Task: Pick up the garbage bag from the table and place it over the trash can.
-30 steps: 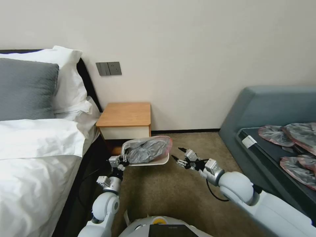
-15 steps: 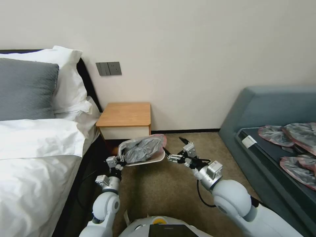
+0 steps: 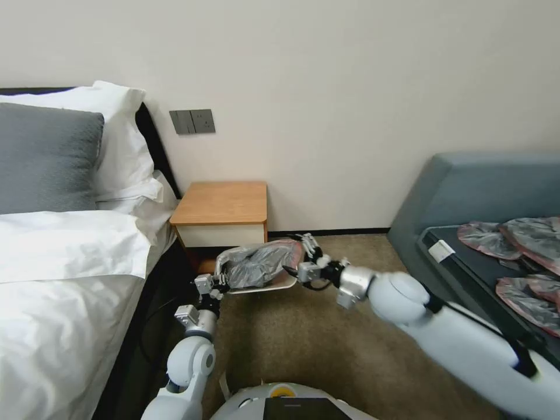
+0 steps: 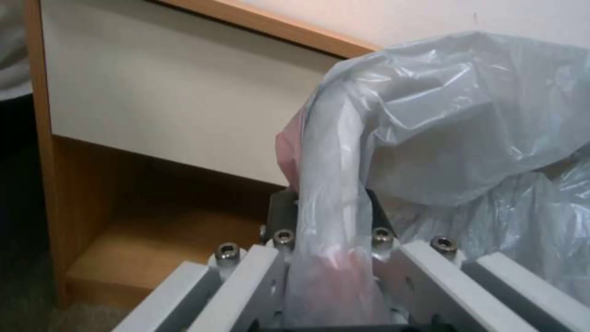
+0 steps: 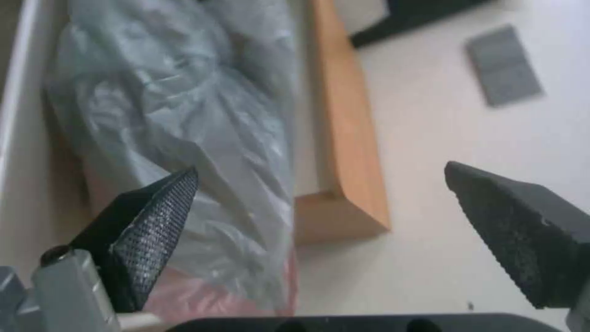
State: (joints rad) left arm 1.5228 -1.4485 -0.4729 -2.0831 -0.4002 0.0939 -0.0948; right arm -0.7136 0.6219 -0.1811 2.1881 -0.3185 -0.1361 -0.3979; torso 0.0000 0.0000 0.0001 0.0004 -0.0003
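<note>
My left gripper (image 4: pixel 329 249) is clamped on the one trash can's (image 3: pixel 274 286) bag-covered rim. My right gripper (image 5: pixel 320 221) spreads its two fingers (image 5: pixel 154 216) wide beside the one garbage bag (image 3: pixel 262 265).

The crinkly translucent grey plastic garbage bag (image 3: pixel 256 265) with a pink-red rim is draped over the small cream plastic trash can (image 3: pixel 274 286), bunched and slack across its opening. Both sit just in front of the small orange-brown wooden nightstand table (image 3: pixel 224 204) with its white drawer front.
</note>
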